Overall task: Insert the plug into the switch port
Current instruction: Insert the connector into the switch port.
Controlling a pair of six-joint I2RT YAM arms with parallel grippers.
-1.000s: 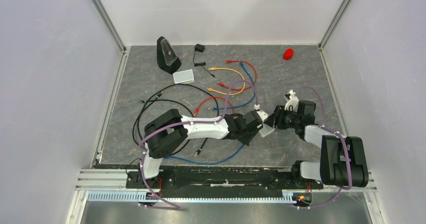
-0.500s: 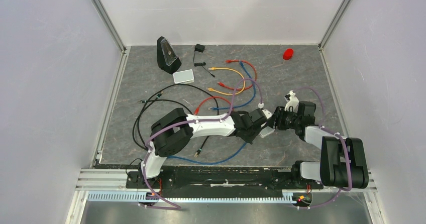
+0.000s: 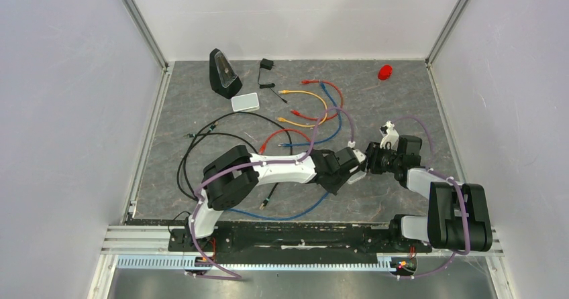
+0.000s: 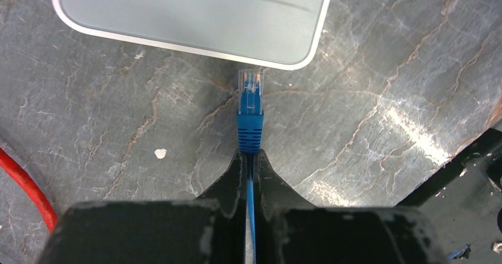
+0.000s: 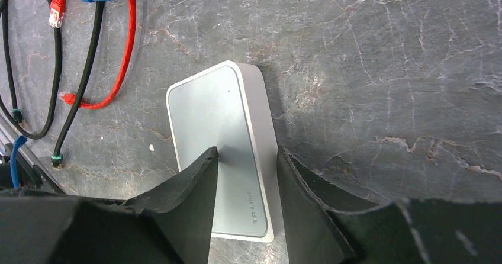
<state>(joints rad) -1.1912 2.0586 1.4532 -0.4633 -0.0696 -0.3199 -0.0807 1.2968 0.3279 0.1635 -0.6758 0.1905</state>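
Note:
The plug (image 4: 250, 95), clear-tipped on a blue cable, sticks out of my left gripper (image 4: 250, 157), which is shut on the cable just behind it. Its tip stops just short of the near edge of the pale grey-white switch box (image 4: 195, 15), lying flat on the table. The switch port itself is hidden in that edge. My right gripper (image 5: 247, 153) is part open, with the same box (image 5: 207, 116) between its fingers. In the top view both grippers meet over the box (image 3: 357, 177) at centre right.
A black wedge-shaped device (image 3: 223, 73), a second pale box (image 3: 245, 102) and a black adapter (image 3: 266, 65) stand at the back left. Red, yellow and blue cables (image 3: 308, 111) and black cable loops (image 3: 201, 138) lie mid-table. A red object (image 3: 384, 72) is back right.
My left arm has moved only slightly to the right, keeping the plug by the box. The right gripper has closed slightly and otherwise stayed in place.

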